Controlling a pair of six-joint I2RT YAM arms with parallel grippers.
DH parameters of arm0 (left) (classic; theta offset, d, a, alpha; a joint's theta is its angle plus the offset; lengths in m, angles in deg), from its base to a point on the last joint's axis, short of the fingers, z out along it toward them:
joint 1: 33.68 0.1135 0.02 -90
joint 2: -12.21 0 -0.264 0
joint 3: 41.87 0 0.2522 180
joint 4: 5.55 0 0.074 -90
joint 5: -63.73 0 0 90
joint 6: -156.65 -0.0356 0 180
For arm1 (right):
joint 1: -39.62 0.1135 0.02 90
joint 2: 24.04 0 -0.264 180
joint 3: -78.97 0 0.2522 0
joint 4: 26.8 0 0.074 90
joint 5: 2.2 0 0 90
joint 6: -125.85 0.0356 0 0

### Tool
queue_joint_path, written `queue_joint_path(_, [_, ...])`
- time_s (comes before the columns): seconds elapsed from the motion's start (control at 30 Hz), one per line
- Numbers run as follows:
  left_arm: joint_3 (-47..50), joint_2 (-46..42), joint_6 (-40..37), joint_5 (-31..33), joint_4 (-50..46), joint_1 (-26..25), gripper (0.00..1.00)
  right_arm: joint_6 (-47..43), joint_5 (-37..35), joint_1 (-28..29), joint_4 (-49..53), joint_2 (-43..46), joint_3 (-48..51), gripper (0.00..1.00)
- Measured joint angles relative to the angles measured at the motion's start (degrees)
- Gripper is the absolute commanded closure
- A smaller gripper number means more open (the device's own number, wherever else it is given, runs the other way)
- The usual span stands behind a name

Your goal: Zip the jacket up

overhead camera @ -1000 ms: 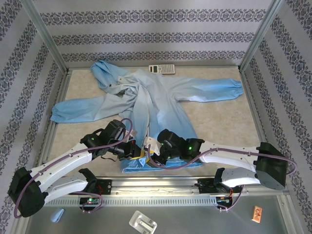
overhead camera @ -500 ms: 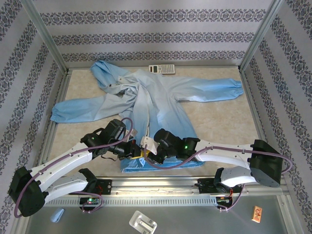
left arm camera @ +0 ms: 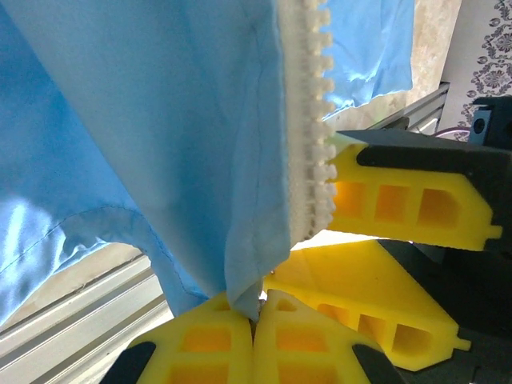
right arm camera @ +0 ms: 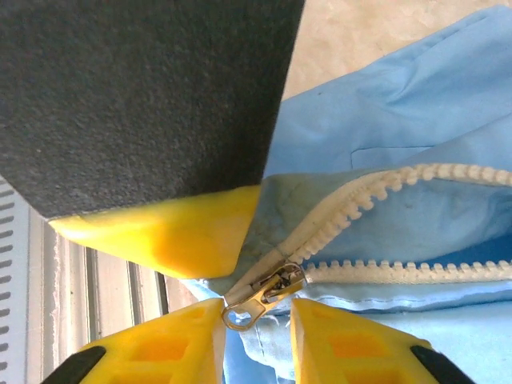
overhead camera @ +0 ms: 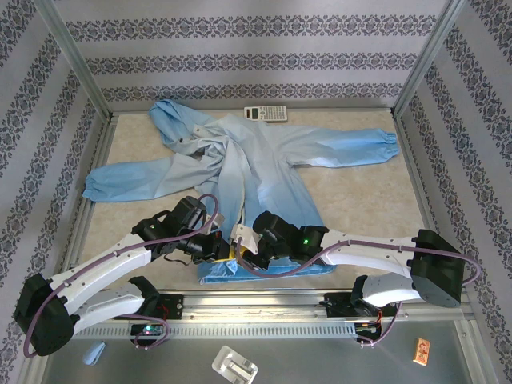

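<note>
The jacket (overhead camera: 264,160), thin, soft and light, lies spread on the surface (overhead camera: 360,200), where the left jaws pinch its hem (left arm camera: 240,264) shut and the right jaws stand narrowly open around the small slider (right arm camera: 268,292), probably the best place to hold.

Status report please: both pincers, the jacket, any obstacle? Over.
Left pincer shut on jacket hem. Right pincer open around zipper slider, teeth beyond unjoined. Calculator at far edge, not in way.

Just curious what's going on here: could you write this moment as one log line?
left claw: shut on jacket hem | right claw: open around zipper pull | status: not yet zipped
</note>
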Motion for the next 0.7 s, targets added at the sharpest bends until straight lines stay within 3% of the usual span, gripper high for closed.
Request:
queue_joint_path(0.37, [0.00, 0.00, -0.79, 0.02, -0.42, 0.00, 1.00, 0.07, 1.68, -0.57, 0.00, 0.02, 0.00, 0.81])
queue_joint_path(0.7, [0.00, 0.00, -1.31, 0.00, -0.46, 0.02, 1.00, 0.04, 4.61, -2.01, 0.02, 0.02, 0.00, 0.78])
